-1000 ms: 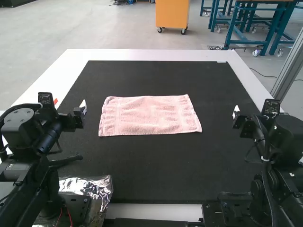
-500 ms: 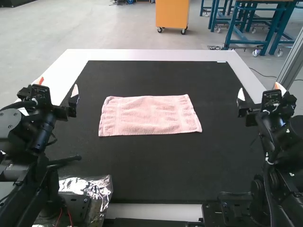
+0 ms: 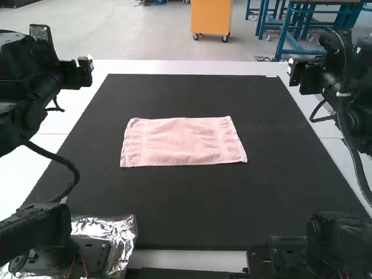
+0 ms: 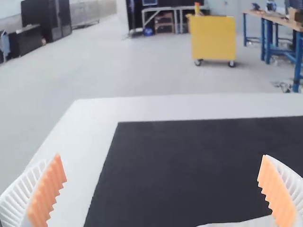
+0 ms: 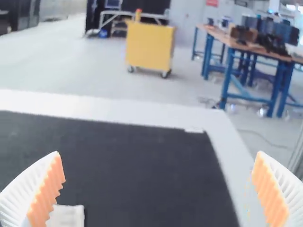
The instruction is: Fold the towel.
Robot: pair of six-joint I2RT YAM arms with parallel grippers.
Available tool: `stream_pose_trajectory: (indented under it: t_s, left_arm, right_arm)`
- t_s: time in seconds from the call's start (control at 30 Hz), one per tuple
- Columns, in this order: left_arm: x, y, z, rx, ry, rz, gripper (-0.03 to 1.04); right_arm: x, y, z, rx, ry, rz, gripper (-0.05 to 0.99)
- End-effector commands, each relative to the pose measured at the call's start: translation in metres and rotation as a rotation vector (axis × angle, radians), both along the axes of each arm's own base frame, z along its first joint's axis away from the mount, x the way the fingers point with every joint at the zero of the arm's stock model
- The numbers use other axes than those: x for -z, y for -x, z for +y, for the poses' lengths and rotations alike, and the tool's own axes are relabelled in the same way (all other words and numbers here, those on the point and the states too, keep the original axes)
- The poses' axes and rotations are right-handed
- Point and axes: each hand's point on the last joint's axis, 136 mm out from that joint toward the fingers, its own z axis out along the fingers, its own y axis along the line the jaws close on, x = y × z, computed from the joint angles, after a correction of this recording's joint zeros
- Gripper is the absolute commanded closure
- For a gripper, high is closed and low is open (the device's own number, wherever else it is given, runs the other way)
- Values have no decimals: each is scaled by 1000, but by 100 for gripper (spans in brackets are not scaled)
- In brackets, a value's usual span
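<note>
Towel [image 3: 185, 142] apparently flat on black mat [image 3: 215, 203].

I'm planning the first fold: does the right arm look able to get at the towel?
Probably yes: the towel lies uncovered on the black mat, with nothing standing between it and the right gripper, which is open and empty. Full reach is only a guess.

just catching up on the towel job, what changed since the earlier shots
The left gripper and right gripper have both lifted, ending farther up the high view; nothing was taken hold of or let go. The pink towel stayed put on the black mat.
</note>
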Motion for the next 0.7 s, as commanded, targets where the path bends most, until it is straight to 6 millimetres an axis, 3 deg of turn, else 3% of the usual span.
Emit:
stream_pose_trajectory:
  t_s: [0.0, 0.1, 0.23, 0.4, 0.67]
  left_arm:
    - [25, -40, 5, -25, 93, 153, 5]
    - [72, -64, 7, -45, 150, 349, 5]
    - [116, -80, 4, -41, 162, 481, 5]
    - [163, -87, 5, -45, 157, 591, 5]
    - [214, -96, -1, -24, 158, 683, 5]
  right_arm:
    - [42, -37, 20, -77, -145, 222, 3]
    - [103, -59, 32, -102, -143, 454, 3]
    - [156, -74, 54, -164, -149, 615, 3]
    - [188, -85, 76, -212, -132, 689, 3]
    - [226, -96, 118, -257, -28, 736, 3]
